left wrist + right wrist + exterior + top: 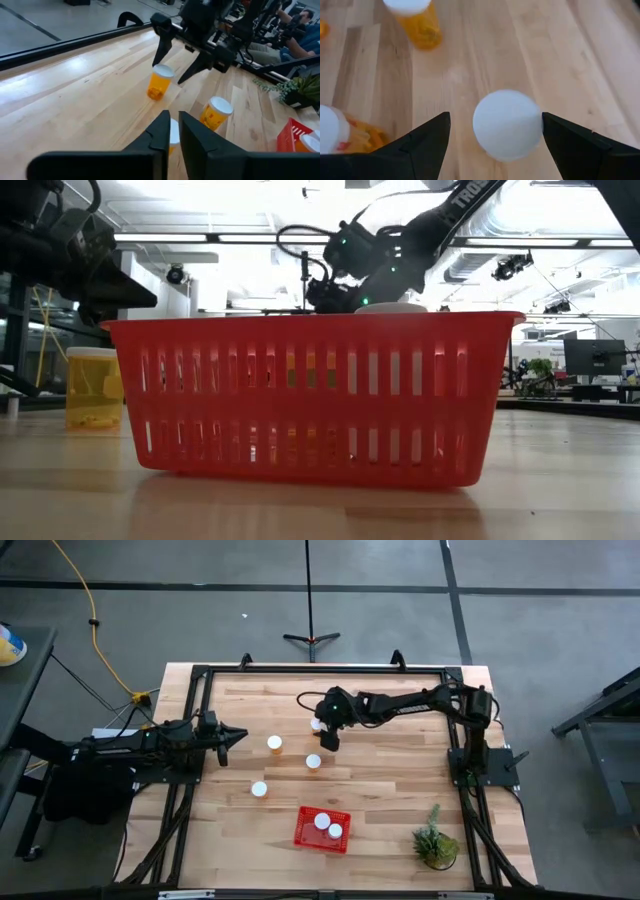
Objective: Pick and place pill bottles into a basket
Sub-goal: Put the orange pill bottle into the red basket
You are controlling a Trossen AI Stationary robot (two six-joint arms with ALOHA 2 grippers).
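Nearest to us, at the desk's (400,780) front edge, sits the basket (310,395). It has two bottles in it, their white caps (322,822) close together at one side, which leaves room for the other four. The plant (436,840) stands off to the right of the basket, out of any path the arms need.

Farther back, three loose bottles stand upright on the bare wood. The front bottle (259,789) is left of the basket. The middle bottle (313,762) is almost straight behind the basket. The left bottle (274,743) is closest to the left arm. All three stand well apart, so we judge that a pincer can drop over any of them without knocking a neighbour.

The left pincer (173,117) waits raised at the desk's left edge and points inward at the left bottle. Its fingers are drawn almost together, with only a slit between them and nothing held. We take it to be parked clear of the other arm's reach.

Farthest back is the work in hand. The right arm stretches across from its base, and the right pincer (496,119) points down over the far bottle (317,725). It is released, with one finger on each side of the white cap and a gap visible on only one side. It comes from above because the bottle stands upright and its cap is the easiest part to straddle. We judge the next step to be lowering, clenching on this bottle and carrying it forward to the basket. Once that is done, three bottles remain on the desk.
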